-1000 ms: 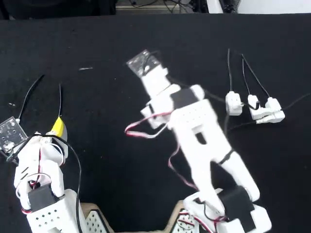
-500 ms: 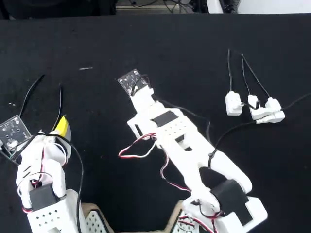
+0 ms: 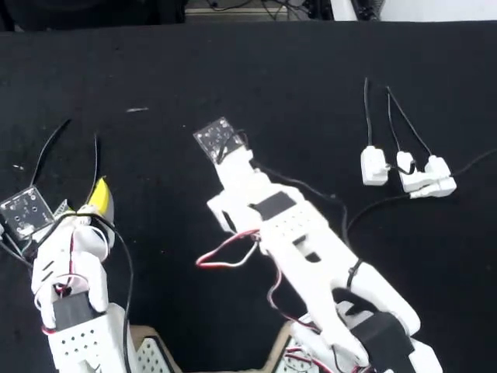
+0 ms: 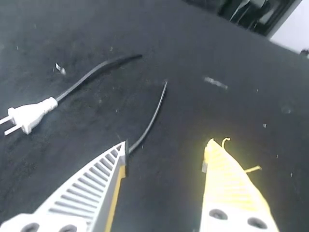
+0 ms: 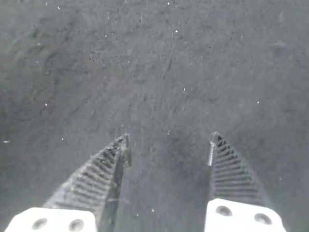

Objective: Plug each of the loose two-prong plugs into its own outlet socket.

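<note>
1. Desk layout: a black matte desk (image 3: 233, 70) carries two white arms at its near edge. One arm is at the near left and the other reaches from the near right towards the centre.
2. Left arm: the left gripper (image 4: 166, 147) sits low over the near-left part of the desk. Its white ribbed finger (image 4: 91, 193) and yellow finger (image 4: 231, 188) are spread well apart, with nothing between them.
3. Loose plug: a white two-prong plug (image 4: 26, 116) lies flat on the desk, just beyond the left gripper and to its left. Neither finger touches it. Its black cable (image 4: 96, 72) runs away towards the far side.
4. Second lead: a thin black wire (image 4: 149, 113) lies to the right of the plug. Its near end is close to the tip of the white ribbed finger; contact cannot be determined.
5. Right arm: the right gripper (image 5: 169, 140) is over bare desk near the centre, with its two fingers apart and nothing held.
6. Outlet group: three white plastic blocks (image 3: 405, 167) lie at the right of the desk, well apart from both arms.
   - The left block (image 3: 373, 165) is just beside the other two, which touch each other.
   - Thin black leads run from the blocks towards the far side.
   - Which blocks are sockets and which are plugs cannot be determined.
</note>
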